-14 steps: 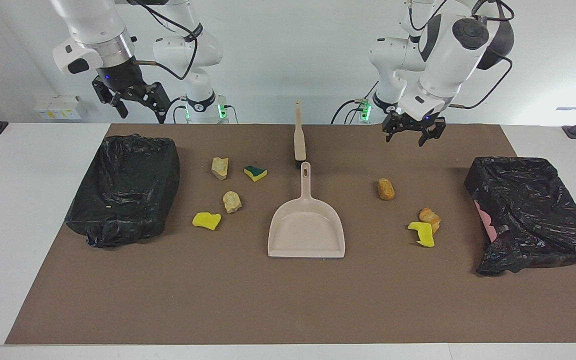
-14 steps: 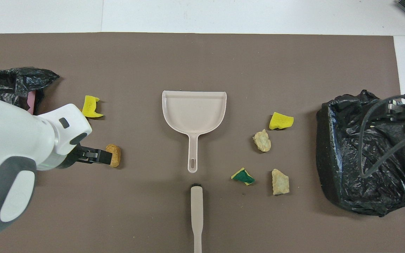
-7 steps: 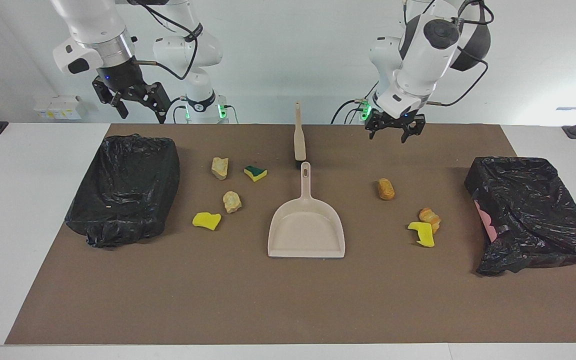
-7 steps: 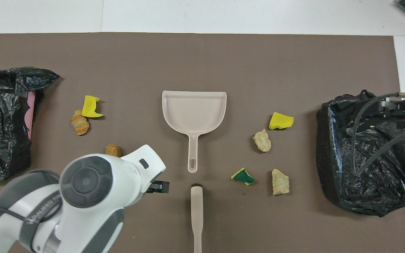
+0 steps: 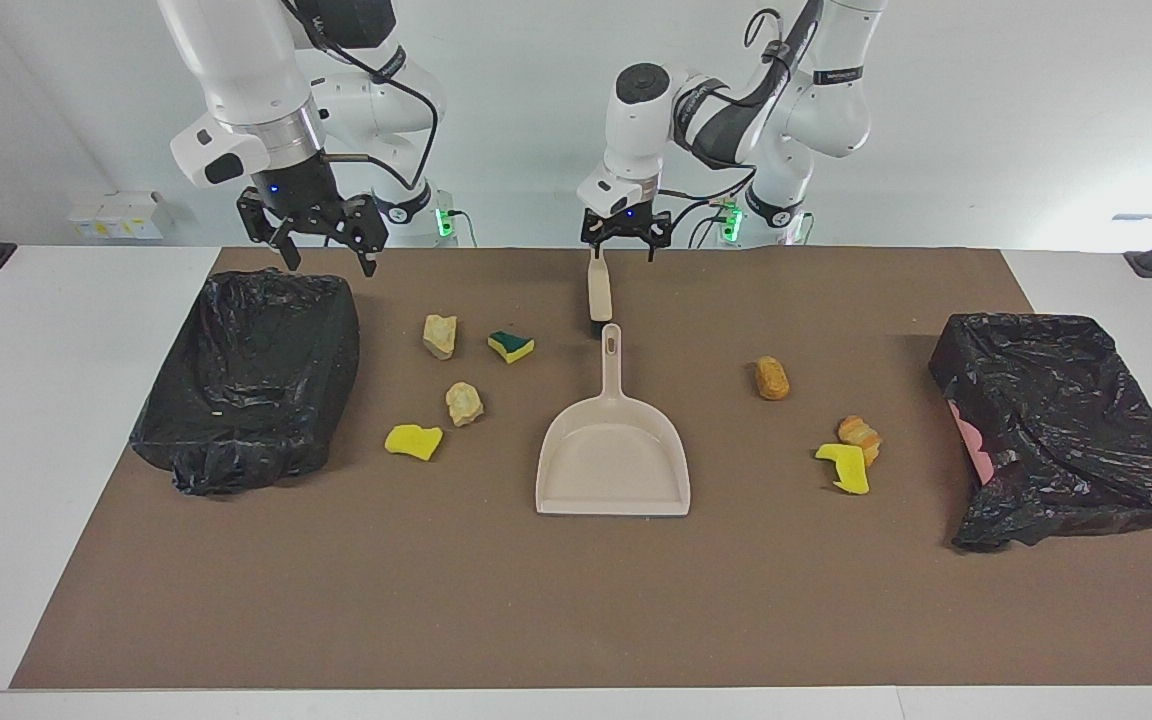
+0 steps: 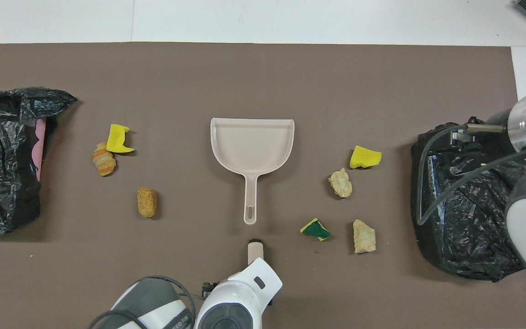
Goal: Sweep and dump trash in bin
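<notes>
Two hands spread: left hand (image 5: pixel 623 243) over brush (image 5: pixel 598 285) handle, right hand (image 5: pixel 316 238) over bin (image 5: pixel 251 375).

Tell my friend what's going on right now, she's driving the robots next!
Left gripper: open, over the brush handle, not gripping yet.
Right gripper: open, in the air beside a black-bagged bin, waiting.
Dustpan: flat mid-mat, unheld, nothing in it.
Trash: seven scraps on the mat, four toward the right arm's end, three toward the left arm's end.
Second bin: at the left arm's end.
Done: nothing swept.
Left: grab brush and dustpan, sweep, dump.
</notes>
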You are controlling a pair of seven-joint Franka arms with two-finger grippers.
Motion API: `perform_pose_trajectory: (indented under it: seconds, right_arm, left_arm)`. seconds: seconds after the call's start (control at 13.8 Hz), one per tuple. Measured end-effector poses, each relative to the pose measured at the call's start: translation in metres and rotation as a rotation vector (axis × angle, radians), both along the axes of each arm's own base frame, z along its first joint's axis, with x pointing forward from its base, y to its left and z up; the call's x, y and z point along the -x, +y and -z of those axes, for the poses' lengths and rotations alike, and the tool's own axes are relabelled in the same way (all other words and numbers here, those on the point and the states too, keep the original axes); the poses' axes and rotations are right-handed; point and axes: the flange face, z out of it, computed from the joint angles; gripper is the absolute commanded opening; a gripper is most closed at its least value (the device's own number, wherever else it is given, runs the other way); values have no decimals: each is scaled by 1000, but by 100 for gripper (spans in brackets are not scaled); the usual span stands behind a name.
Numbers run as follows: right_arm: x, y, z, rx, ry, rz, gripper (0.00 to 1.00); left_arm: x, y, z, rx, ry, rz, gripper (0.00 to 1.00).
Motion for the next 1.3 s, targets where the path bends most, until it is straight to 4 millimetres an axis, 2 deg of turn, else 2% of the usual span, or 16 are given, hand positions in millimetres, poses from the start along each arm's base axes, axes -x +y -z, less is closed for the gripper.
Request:
perform_pose_trajectory:
  seconds: [0.29,0.51,0.72,1.09,1.16,1.23,1.3]
  right_arm:
    - [2,7,1,0,4,17,100]
    - [3,7,1,0,4,16,100]
    - [3,10,2,-1,5,30,100]
    - [5,18,2,-2,5,41,100]
    - [6,21,1,-4,5,52,100]
    - [6,24,2,-4,6,63,100]
    - [7,27,2,-5,7,68,100]
  left_arm:
    - [51,-18,27,-1,-6,-21,100]
    - [74,-27,52,-2,-9,3,100]
    - [86,-39,79,-9,-7,17,100]
    - [86,-45,72,-10,-6,21,100]
    - [86,-46,68,-22,0,23,95]
    - [86,-47,64,-35,7,24,81]
    - [86,-47,61,-43,13,23,58]
